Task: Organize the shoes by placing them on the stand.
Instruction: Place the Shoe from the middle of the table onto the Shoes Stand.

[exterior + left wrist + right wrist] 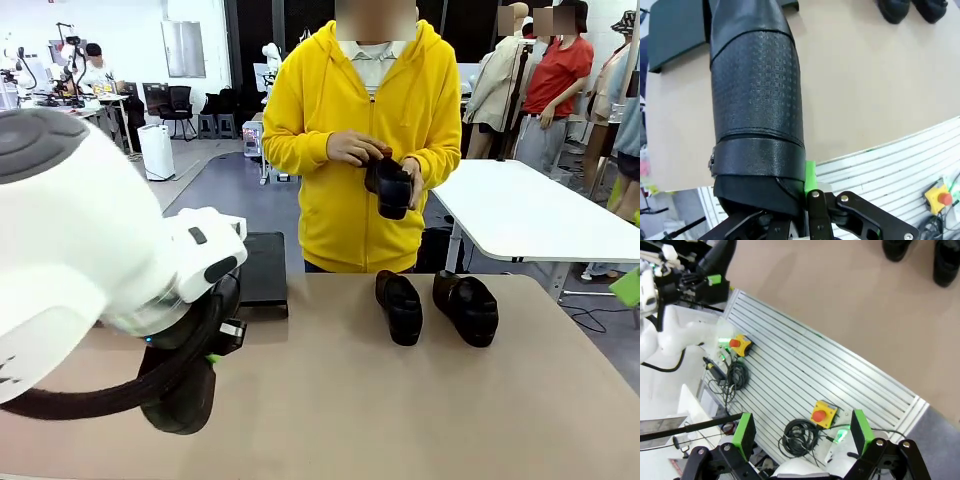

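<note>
The left jaws were clamped on one shoe [757,100] above the desk [330,400], the right jaws spread empty; it probably needed carrying level to the black stand [262,268], sole down, clear of two other shoes [400,308].

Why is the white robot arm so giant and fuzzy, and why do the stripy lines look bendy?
Front view: the left arm sits very near the camera, so it looms large and soft. Right wrist view: the wide lens curves the grooved metal rails. Left wrist view: the held shoe catches pale glare.
</note>
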`<action>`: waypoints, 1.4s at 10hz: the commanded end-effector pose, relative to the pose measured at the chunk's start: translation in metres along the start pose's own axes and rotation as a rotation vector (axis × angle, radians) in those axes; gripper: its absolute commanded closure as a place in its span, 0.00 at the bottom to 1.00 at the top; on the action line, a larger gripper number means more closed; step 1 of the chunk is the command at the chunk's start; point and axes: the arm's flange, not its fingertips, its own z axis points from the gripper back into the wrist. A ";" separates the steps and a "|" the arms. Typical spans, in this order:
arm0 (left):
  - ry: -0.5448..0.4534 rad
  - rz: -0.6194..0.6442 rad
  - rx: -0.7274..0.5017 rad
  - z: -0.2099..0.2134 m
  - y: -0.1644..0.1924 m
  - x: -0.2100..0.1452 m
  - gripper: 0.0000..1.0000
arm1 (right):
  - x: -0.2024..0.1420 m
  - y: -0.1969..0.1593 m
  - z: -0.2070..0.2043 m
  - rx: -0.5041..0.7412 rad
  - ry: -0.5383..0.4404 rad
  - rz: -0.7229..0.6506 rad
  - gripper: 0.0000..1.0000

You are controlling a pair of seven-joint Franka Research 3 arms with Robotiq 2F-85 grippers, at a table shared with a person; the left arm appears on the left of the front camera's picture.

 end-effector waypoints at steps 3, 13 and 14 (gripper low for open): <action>0.078 -0.076 -0.046 -0.015 -0.016 0.023 1.00 | 0.001 0.000 0.003 0.006 -0.001 0.027 0.00; 0.104 -0.035 0.033 -0.057 0.284 0.030 1.00 | 0.001 0.000 0.003 0.006 -0.001 0.027 0.00; 0.044 0.046 -0.014 -0.050 0.280 0.028 1.00 | 0.001 0.000 0.003 0.006 -0.001 0.027 0.00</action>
